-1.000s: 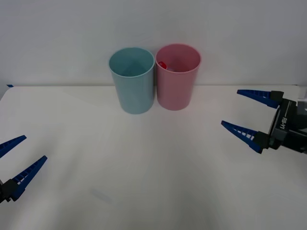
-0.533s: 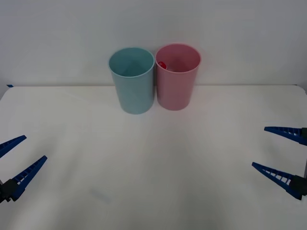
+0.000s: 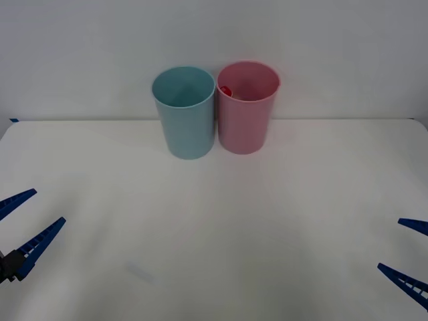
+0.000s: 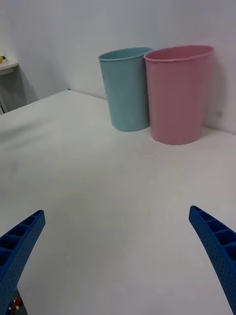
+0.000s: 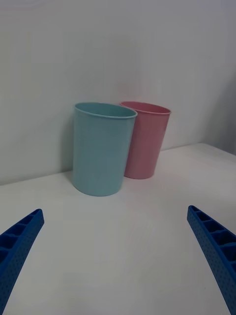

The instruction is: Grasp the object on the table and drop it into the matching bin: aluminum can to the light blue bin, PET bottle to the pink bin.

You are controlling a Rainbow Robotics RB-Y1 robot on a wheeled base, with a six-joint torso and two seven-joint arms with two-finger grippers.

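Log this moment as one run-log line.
phase: drop done | PET bottle: in pink bin, red cap showing | left gripper: open, parked | right gripper: open, empty

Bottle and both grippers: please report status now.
Left gripper open, raised at table's left edge. Right gripper open, at right edge. Bottle inside pink bin. No obstruction.

The desk [image 3: 221, 227] is a wide, flat, plain white surface. In the upper middle of the front view two tall bins stand on it side by side, touching: the light blue bin [image 3: 186, 117] on the left, the pink bin [image 3: 246, 114] on the right.
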